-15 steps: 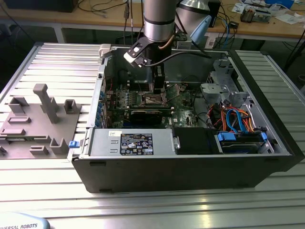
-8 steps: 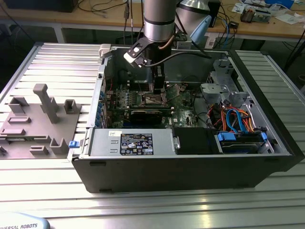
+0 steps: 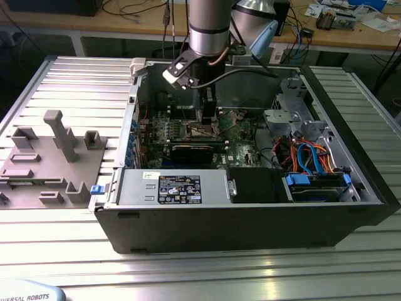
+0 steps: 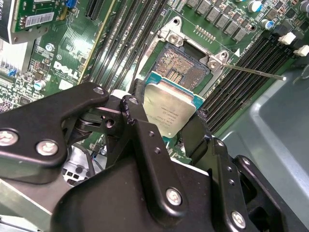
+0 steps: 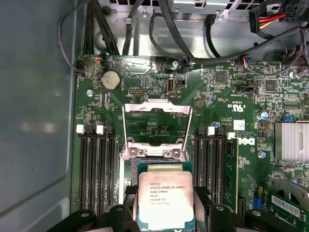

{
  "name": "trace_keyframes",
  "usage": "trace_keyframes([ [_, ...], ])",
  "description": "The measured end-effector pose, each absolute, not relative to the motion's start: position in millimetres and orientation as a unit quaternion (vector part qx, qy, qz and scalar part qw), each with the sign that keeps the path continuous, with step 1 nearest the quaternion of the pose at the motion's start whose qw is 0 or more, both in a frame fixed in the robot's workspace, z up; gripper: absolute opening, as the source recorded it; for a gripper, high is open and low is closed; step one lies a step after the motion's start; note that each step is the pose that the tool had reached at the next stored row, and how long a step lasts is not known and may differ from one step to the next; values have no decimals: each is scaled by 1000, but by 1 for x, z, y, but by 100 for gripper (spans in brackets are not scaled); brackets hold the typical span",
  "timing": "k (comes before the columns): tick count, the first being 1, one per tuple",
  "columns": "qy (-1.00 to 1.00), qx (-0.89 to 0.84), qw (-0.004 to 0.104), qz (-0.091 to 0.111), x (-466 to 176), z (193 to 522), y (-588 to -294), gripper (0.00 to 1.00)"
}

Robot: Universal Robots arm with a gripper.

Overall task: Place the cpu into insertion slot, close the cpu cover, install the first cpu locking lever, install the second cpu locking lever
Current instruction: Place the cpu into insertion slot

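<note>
My gripper [image 4: 166, 123] is shut on the cpu [image 4: 170, 107], a flat square chip with a silvery-grey top, held by two opposite edges between black fingers [image 4: 136, 110]. The chip hangs just above the motherboard, partly over the insertion slot [image 4: 182, 67], whose dark pin field lies bare inside a shiny rim. In the first wrist view the cpu [image 5: 165, 198] covers most of the socket, and the cpu cover [image 5: 157, 107], a thin metal frame, stands swung open beyond it. A thin locking lever [image 4: 256, 71] sticks out sideways from the socket. In the exterior view the gripper [image 3: 207, 120] reaches down inside the open case.
Black memory slots [image 5: 96, 174] flank the socket on both sides. A finned heatsink [image 5: 292, 140] sits nearby. The computer case [image 3: 250, 232] holds a power-supply box [image 3: 178, 188] along its near wall and a drive cage with blue cables [image 3: 313, 164]. A grey fixture [image 3: 50, 157] lies at the exterior view's left.
</note>
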State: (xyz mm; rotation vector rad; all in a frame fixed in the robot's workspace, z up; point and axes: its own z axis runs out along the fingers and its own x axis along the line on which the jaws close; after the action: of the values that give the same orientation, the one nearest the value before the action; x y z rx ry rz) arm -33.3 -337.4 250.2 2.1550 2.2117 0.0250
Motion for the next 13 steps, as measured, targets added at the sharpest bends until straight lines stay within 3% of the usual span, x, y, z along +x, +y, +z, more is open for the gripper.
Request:
trace_keyframes([
  [13, 716, 698, 28, 6, -37, 243, -337, 54],
])
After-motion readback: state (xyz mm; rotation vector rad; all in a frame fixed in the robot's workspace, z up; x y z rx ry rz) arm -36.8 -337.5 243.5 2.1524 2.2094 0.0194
